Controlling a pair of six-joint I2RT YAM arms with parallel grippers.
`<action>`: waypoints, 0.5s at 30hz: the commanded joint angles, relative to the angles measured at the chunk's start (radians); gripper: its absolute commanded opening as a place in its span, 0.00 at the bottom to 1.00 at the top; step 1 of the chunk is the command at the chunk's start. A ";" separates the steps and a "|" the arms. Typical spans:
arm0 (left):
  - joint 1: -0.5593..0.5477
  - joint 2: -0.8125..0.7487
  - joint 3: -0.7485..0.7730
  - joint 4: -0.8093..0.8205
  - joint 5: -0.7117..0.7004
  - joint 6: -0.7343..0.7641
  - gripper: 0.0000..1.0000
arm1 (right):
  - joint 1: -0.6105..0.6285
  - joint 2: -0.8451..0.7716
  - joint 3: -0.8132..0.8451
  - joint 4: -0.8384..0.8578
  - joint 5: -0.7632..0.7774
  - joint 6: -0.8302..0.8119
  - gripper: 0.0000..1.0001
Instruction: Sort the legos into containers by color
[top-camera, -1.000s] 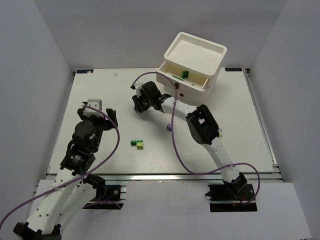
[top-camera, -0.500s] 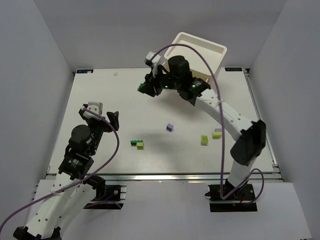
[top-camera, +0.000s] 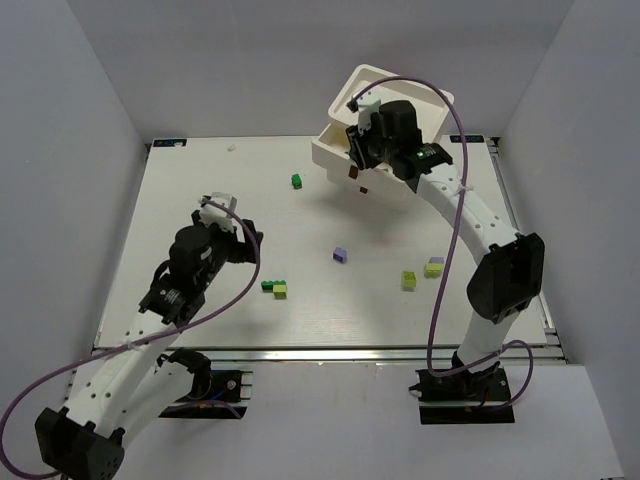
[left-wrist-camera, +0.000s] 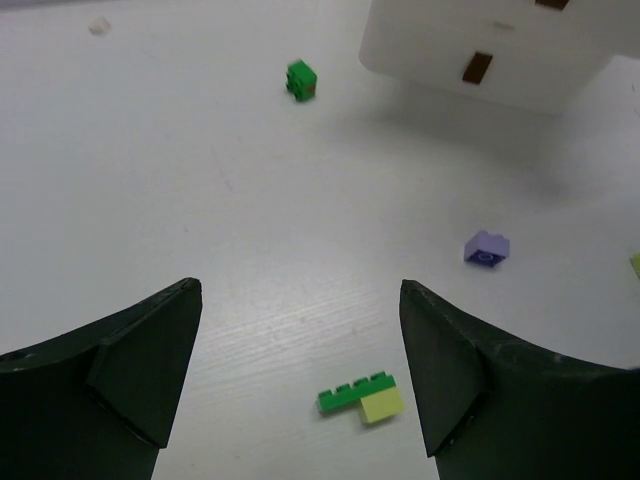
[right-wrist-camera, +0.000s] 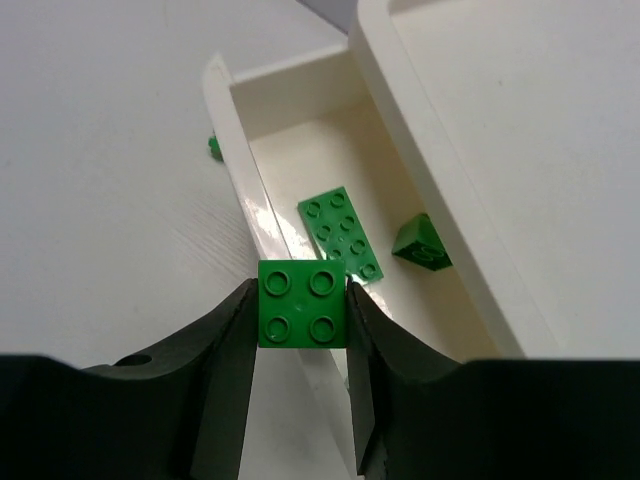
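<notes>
My right gripper (right-wrist-camera: 300, 290) is shut on a dark green four-stud brick (right-wrist-camera: 302, 312). It hangs above the front wall of the pulled-out top drawer (right-wrist-camera: 236, 150), which is part of the white drawer unit (top-camera: 350, 85). A flat green plate (right-wrist-camera: 341, 232) and a small green brick (right-wrist-camera: 420, 243) lie in that drawer. My left gripper (left-wrist-camera: 300, 292) is open over a joined green and lime pair (left-wrist-camera: 362, 398) on the table. A purple brick (left-wrist-camera: 487, 249) and a lone green brick (left-wrist-camera: 301, 80) lie farther out.
Two lime bricks (top-camera: 409, 280) (top-camera: 434, 267) lie on the right side of the table. The lower drawers show brown handles (left-wrist-camera: 480, 66). The white enclosure walls close in the table at the back and both sides.
My right arm rose from the table's middle with the green brick and swung back over the open drawer. My left gripper moved right, toward the green and lime pair.
</notes>
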 joint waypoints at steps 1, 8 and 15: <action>-0.005 0.050 0.055 -0.045 0.086 -0.094 0.90 | -0.009 0.034 0.071 -0.041 0.026 -0.039 0.00; 0.006 0.085 0.058 -0.172 0.076 -0.348 0.91 | -0.043 0.080 0.130 -0.071 0.017 -0.057 0.40; 0.006 0.110 0.047 -0.217 0.151 -0.430 0.90 | -0.078 0.100 0.169 -0.104 -0.011 -0.048 0.69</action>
